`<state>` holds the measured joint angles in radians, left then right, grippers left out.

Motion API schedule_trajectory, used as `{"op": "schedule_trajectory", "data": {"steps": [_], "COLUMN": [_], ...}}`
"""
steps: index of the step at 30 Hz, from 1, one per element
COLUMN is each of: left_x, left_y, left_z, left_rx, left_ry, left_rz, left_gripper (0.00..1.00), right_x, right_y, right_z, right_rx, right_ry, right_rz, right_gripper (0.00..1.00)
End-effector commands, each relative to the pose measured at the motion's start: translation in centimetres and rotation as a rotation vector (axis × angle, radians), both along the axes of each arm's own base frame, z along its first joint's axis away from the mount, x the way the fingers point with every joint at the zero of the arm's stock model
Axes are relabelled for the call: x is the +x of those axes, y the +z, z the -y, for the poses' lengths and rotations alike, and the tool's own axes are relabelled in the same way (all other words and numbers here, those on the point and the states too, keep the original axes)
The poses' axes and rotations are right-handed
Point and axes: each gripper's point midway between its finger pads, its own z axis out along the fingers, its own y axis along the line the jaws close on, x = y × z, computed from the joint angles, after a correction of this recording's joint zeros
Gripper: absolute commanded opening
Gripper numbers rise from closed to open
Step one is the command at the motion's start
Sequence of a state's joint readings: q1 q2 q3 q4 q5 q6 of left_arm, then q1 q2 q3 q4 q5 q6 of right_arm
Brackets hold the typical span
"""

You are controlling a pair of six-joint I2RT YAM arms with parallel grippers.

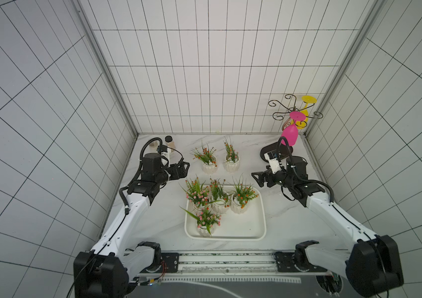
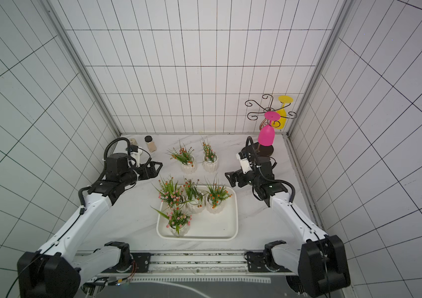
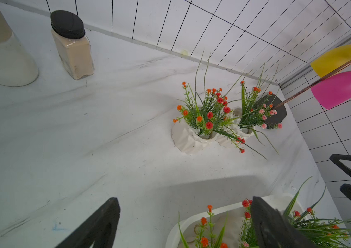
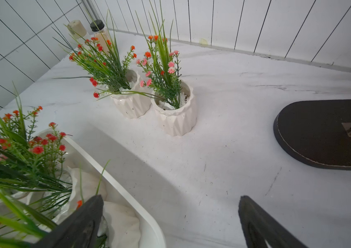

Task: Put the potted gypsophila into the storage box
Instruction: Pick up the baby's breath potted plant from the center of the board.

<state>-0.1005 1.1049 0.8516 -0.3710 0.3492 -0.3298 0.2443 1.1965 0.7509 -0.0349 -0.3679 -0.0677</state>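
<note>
While both arms are reaching out over the desk point(image 1: 166, 224), one on each side of the work area, the left pincer point(image 1: 186, 169) is standing wide open with nothing between its fingers point(image 3: 101, 221), and the right pincer point(image 1: 255, 178) is gaping equally wide and is also gripping nothing, its fingers point(image 4: 260, 225) hanging clear above the desk. The storage box point(image 1: 243, 224) is lying flat at the middle of the desk, towards the near edge. Four pots of the potted gypsophila point(image 1: 239, 207) are standing upright inside it: three are forming a row along the far rim and one is sitting alone in the near left corner. Two further pots are standing outside the box, on the desk just beyond its far rim: the orange-flowered pot point(image 1: 209, 167) on the left and the pink-flowered pot point(image 1: 231, 164) on the right, just beside each other; whether they are touching cannot be told. The left pincer is hovering to the left of this pair, near the orange-flowered pot but not touching it; the right pincer is hovering to the right of the pair, near the box's far right corner, touching neither. Two seasoning jars point(image 1: 169, 140) are standing at the far left corner, beyond the left arm. At the far right corner a scrolled wire rack point(image 1: 294, 109) is rising from a dark oval base point(image 4: 316, 139) and is carrying a pink goblet point(image 1: 289, 134) and a yellow goblet point(image 1: 308, 99), both hanging upside down.
</note>
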Motion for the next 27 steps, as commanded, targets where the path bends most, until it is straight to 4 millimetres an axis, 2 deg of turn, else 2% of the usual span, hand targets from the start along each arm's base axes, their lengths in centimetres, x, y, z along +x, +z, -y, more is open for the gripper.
{"op": "schedule_trajectory", "data": {"steps": [1,6,13,19,27], "left_x": [0.6,0.4,-0.2,-0.3,-0.5], "left_y": [0.6,-0.1,-1.0,-1.3,-1.5], "left_z": [-0.1,0.1,0.5,0.9,1.4], "left_rx": [-0.059,-0.109,-0.125,-0.144,-0.170], "left_ry": [-0.022,-0.070,-0.098,-0.118,-0.140], "left_rz": [0.029,0.017,-0.008,-0.020,-0.026], "left_gripper": [0.95,0.94,0.94,0.93,0.91], "right_x": [2.3,3.8,6.2,7.3,8.7], "right_y": [2.1,0.7,-0.1,-1.2,-3.3], "right_z": [-0.8,-2.3,-3.8,-5.8,-7.2], "right_rx": [-0.056,-0.086,-0.104,-0.137,-0.176], "right_ry": [0.059,0.153,0.232,0.338,0.429], "right_rz": [0.132,0.139,0.152,0.183,0.196], "right_gripper": [0.99,0.99,0.99,0.99,0.99]}}
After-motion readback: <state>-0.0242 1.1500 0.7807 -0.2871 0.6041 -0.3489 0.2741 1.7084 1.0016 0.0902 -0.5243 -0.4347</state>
